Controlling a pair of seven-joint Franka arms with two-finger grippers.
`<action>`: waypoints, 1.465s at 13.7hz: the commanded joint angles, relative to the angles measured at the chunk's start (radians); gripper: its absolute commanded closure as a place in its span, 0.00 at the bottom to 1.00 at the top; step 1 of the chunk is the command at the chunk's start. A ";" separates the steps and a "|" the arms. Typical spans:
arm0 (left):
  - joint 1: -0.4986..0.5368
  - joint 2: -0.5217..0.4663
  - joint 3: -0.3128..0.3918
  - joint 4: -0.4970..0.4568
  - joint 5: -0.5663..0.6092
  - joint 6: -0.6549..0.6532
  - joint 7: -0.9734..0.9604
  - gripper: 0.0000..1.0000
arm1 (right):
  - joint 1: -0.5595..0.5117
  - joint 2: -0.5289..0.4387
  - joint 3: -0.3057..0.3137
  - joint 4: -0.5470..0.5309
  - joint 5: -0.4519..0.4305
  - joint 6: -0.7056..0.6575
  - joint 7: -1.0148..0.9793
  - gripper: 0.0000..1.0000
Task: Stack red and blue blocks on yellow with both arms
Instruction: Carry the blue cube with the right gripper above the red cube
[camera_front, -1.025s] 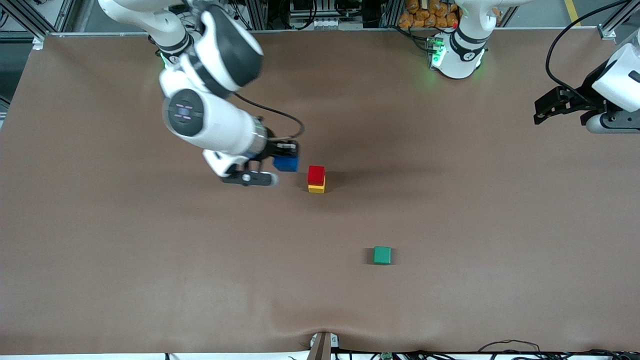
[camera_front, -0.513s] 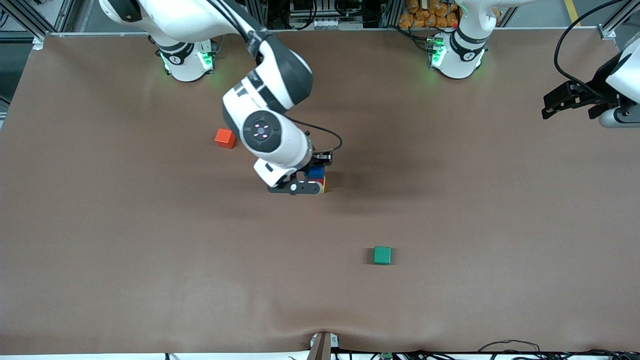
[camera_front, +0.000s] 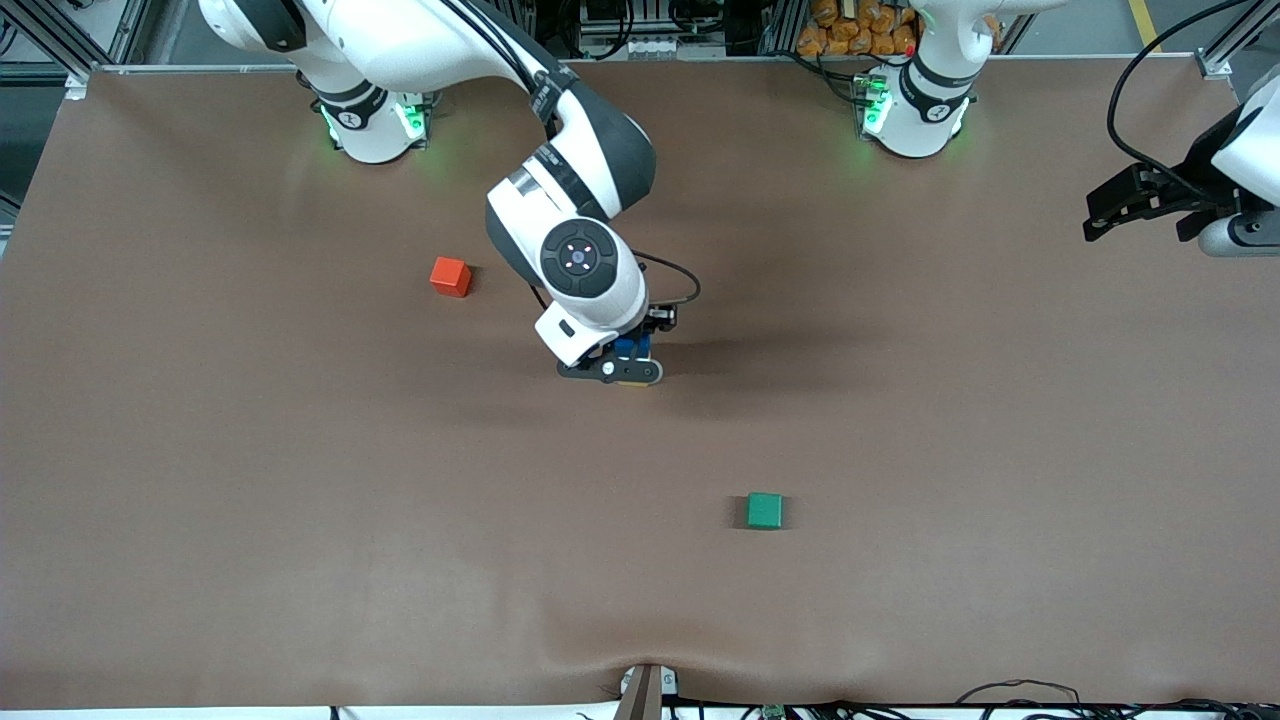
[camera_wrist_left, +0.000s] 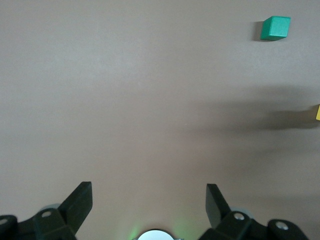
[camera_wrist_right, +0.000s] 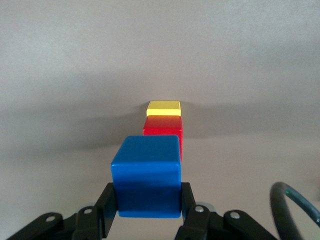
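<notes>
Brown tabletop (camera_front: 300, 480) w/ green cube (camera_front: 764, 510), orange-red cube (camera_front: 450, 276).

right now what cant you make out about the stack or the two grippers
- Front view: right gripper hides the red cube and nearly all of the yellow cube.
- Right wrist view: the held blue cube may be touching the red cube; unclear.
- Front view: left gripper fingertips too small; left wrist view shows them apart.
</notes>
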 joint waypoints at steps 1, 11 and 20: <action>-0.001 -0.023 0.003 -0.018 -0.017 0.011 0.017 0.00 | 0.009 0.021 -0.010 0.017 -0.025 -0.001 0.033 1.00; -0.003 -0.026 0.001 -0.012 -0.026 0.038 0.017 0.00 | 0.022 0.015 -0.010 -0.062 -0.029 0.084 0.081 1.00; -0.004 -0.030 0.001 -0.007 -0.026 0.031 0.019 0.00 | 0.023 0.013 -0.010 -0.087 -0.028 0.084 0.093 1.00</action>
